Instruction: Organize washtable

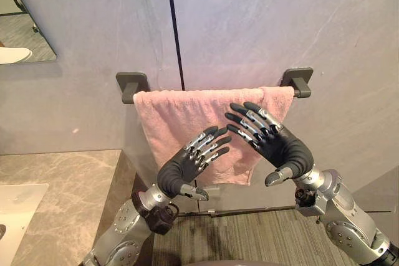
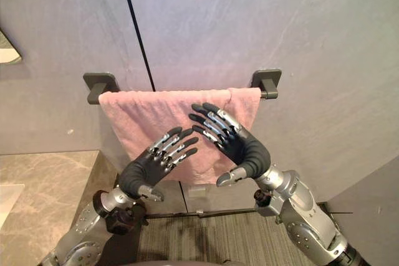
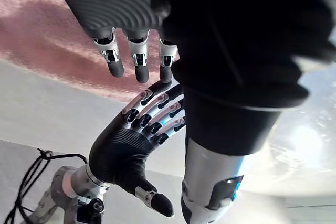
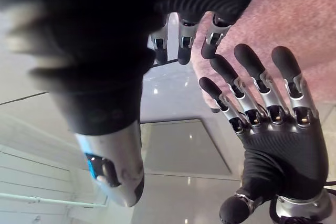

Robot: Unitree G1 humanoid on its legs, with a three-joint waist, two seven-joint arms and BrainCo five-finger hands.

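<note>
Fingers (image 1: 207, 144) straight; left hand (image 1: 177, 175), right hand (image 1: 285, 146) before hung pink towel (image 1: 171, 116).

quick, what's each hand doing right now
Left hand: open, fingers straight, holding nothing, in front of the pink terry towel on the dark wall rail.
Right hand: open, fingers spread, holding nothing.

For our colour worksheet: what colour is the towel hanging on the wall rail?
Pale pink, plain with no pattern; the left eye view shows the towel best.

One pink towel (image 1: 181, 119), two wall brackets (image 1: 132, 85) (image 1: 298, 80), two hands (image 1: 177, 172) (image 1: 285, 144), one mirror (image 1: 22, 32)
</note>
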